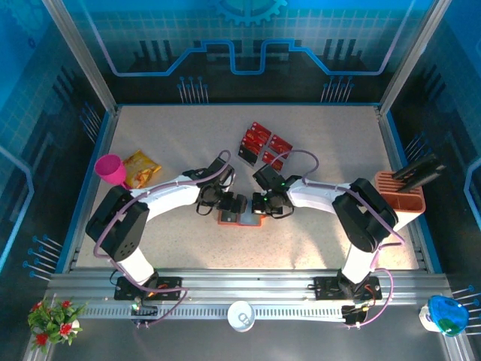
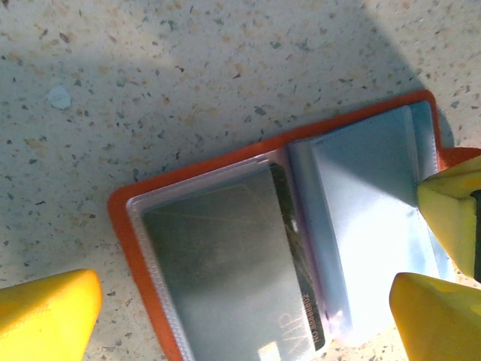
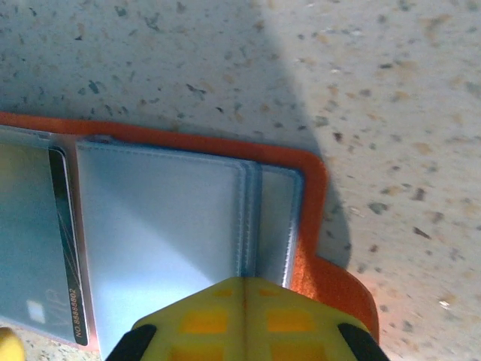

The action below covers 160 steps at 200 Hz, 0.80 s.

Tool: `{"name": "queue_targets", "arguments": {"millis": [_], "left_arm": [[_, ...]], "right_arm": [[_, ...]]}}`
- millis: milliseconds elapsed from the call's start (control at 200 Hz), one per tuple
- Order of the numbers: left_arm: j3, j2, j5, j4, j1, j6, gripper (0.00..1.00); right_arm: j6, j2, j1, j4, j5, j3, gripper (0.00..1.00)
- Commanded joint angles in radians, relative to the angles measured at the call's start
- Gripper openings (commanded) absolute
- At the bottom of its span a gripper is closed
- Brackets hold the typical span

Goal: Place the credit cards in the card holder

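The card holder [image 1: 236, 216] lies open on the speckled table, orange-red outside with clear grey pockets [image 2: 225, 248] [image 3: 165, 226]. A dark card marked VIP [image 2: 301, 301] [image 3: 66, 248] sits in its left pocket. Several red credit cards [image 1: 261, 143] lie in a loose pile further back. My left gripper [image 2: 240, 320] is open, with its yellow fingers [image 2: 45, 312] straddling the holder's left half. My right gripper [image 3: 244, 316] is shut, pinching a clear pocket leaf at the holder's right side so that the leaf lifts. Its tip [image 2: 451, 210] also shows in the left wrist view.
A pink cup [image 1: 111, 169] and a yellow-orange snack bag [image 1: 141, 169] sit at the left. An orange slotted rack [image 1: 398, 197] holding a dark flat item [image 1: 418, 171] stands at the right edge. A white cup [image 1: 241, 314] rests on the near rail.
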Motion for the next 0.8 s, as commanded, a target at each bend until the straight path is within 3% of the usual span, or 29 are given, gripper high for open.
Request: {"name": "queue_targets", "arguments": {"millis": [0,625,795], "left_arm": [[-0.018,0.012,0.023,0.008,-0.005,0.022,0.99],[-0.069,0.080,-0.020,0.021,-0.005,0.032,0.99],[-0.091,0.100,-0.018,0.026,-0.003,0.030,0.97]], "right_arm": [[0.001,0.040,-0.003,0.005,-0.024,-0.002,0.00],[0.042,0.008,-0.013,0.036,-0.040,-0.040,0.00],[0.059,-0.024,-0.038,0.056,-0.040,-0.057,0.22]]}}
